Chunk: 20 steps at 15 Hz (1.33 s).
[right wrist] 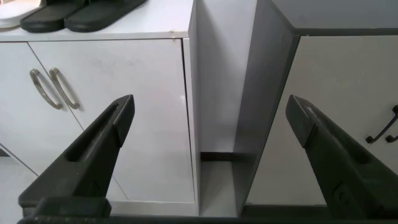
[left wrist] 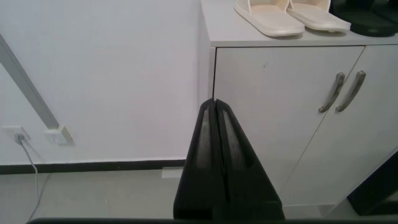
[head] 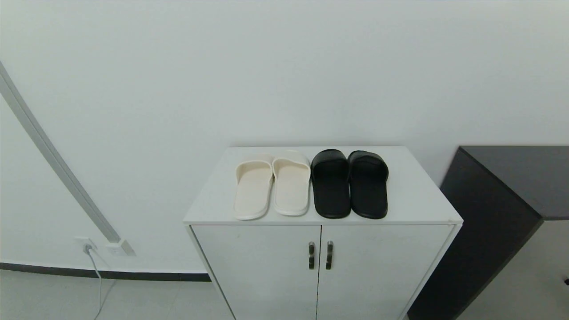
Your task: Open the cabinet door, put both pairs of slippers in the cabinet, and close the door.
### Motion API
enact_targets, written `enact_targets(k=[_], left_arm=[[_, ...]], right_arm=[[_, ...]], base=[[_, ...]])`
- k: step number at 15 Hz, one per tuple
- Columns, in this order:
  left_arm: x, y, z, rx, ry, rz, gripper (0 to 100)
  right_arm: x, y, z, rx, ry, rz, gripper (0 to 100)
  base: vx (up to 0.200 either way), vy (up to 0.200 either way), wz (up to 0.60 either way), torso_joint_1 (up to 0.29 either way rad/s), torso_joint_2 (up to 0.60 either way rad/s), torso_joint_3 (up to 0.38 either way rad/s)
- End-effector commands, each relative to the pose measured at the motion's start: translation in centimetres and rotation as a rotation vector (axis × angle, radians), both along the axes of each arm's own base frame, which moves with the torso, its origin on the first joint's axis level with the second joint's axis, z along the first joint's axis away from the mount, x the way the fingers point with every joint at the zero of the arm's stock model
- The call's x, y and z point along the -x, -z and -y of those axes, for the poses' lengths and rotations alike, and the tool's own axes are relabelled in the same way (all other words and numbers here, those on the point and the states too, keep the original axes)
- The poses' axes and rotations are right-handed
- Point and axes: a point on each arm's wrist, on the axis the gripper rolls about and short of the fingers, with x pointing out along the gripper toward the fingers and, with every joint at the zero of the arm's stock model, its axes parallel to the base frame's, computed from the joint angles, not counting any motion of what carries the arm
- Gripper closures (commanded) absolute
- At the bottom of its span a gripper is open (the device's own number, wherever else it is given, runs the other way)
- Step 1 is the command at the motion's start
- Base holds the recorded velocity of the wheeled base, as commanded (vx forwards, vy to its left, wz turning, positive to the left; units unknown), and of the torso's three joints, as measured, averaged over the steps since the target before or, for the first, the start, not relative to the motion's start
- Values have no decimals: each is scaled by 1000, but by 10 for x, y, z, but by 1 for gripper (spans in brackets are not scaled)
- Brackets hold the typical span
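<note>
A white cabinet (head: 249, 271) stands against the wall with both doors shut and two metal handles (head: 319, 255) at the middle seam. On its top lie a pair of cream slippers (head: 272, 186) on the left and a pair of black slippers (head: 349, 183) on the right, side by side. My left gripper (left wrist: 215, 104) is shut, held low in front of the cabinet's left corner, with nothing in it. My right gripper (right wrist: 211, 115) stands wide open, low by the cabinet's right side, facing the gap between the cabinet (right wrist: 124, 112) and a dark cabinet.
A dark grey cabinet (head: 498, 222) stands close to the right of the white one, with a narrow gap between them. On the left wall are a slanted cable duct (head: 49, 155) and a socket (head: 85, 244) with a cord. The floor there is free.
</note>
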Motion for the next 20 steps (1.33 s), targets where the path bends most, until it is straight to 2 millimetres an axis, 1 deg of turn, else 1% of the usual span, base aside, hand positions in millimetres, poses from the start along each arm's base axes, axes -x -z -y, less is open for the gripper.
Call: enact_targets(k=[1, 9, 10, 11, 12, 13, 15, 16, 17, 18, 19, 20], left_arm=[[0, 0, 0, 0, 0, -1, 100], [0, 0, 0, 0, 0, -1, 100], [0, 0, 0, -1, 0, -1, 100], [0, 0, 0, -1, 0, -1, 100], [0, 0, 0, -3, 0, -1, 100], [0, 0, 0, -4, 0, -1, 100], [0, 0, 0, -1, 0, -1, 100], [0, 0, 0, -3, 0, -1, 100], [0, 0, 0, -1, 0, -1, 100], [0, 0, 0, -1, 0, -1, 100], [0, 0, 0, -1, 0, -1, 100], [0, 0, 0, -1, 0, -1, 100]], right_arm=[[0, 0, 0, 1, 0, -1, 0], [0, -1, 0, 10, 3, 0, 0], [3, -15, 0, 31, 9, 46, 0], [8, -65, 0, -44, 1, 86, 0], [0, -74, 0, -68, -8, -2, 0], [-7, -72, 0, -18, -25, -57, 0], [-15, -66, -1, -14, -57, -125, 0], [-25, -66, -2, -21, -93, -185, 0], [-33, -72, -2, -25, -102, -198, 0], [-45, -79, -2, -32, -109, -211, 0], [-51, -81, -3, -34, -112, -215, 0], [-69, -89, -4, -59, -132, -232, 0]], base=[[0, 0, 0, 0, 0, 0], [0, 0, 0, 0, 0, 0], [0, 0, 0, 0, 0, 0], [0, 0, 0, 0, 0, 0], [0, 0, 0, 0, 0, 0], [0, 0, 0, 0, 0, 0], [0, 0, 0, 0, 0, 0], [0, 0, 0, 0, 0, 0], [0, 0, 0, 0, 0, 0], [0, 0, 0, 0, 0, 0], [0, 0, 0, 0, 0, 0], [0, 0, 0, 0, 0, 0]])
